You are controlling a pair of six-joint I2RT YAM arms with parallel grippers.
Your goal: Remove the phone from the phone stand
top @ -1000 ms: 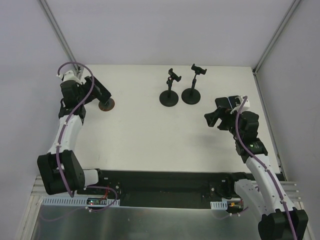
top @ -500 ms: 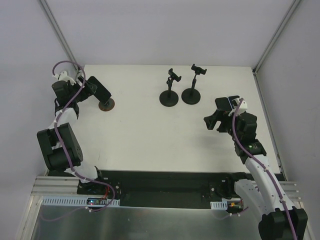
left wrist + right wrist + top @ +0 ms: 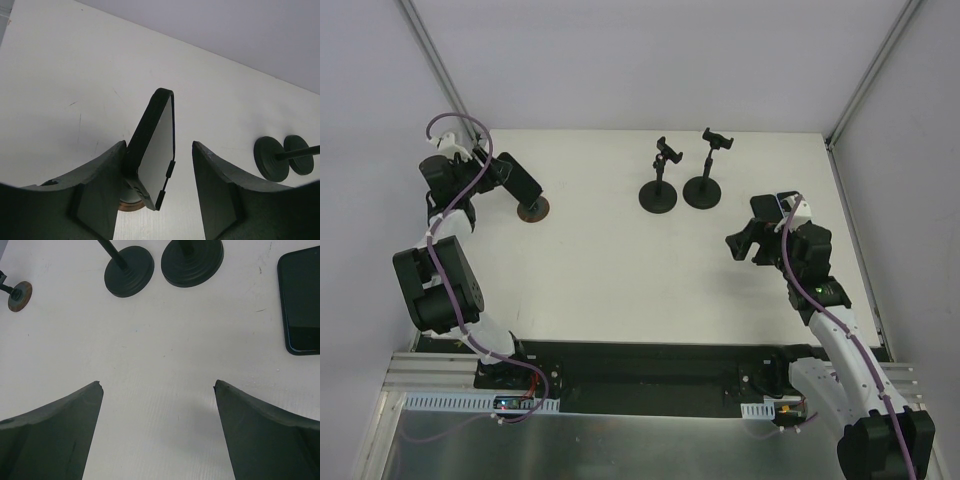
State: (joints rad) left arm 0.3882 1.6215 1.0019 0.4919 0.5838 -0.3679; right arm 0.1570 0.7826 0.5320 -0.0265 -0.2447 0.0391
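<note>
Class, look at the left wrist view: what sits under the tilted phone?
Under the phone, the stand's clamp grips it, above a rusty round base; the stem is covered.

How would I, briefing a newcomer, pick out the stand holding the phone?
Far left on the table, the left gripper straddles a phone. The phone stand beneath it has a rusty brown base, unlike the two empty black stands mid-table.

I'm working in a robotics lab test cell: a bare white table (image 3: pixel 620 270) boxed in by plain grey walls (image 3: pixel 650 60) and metal corner posts (image 3: pixel 435 65), with a black mounting rail (image 3: pixel 640 365) and loose wiring (image 3: pixel 525 398) along the near edge.
</note>
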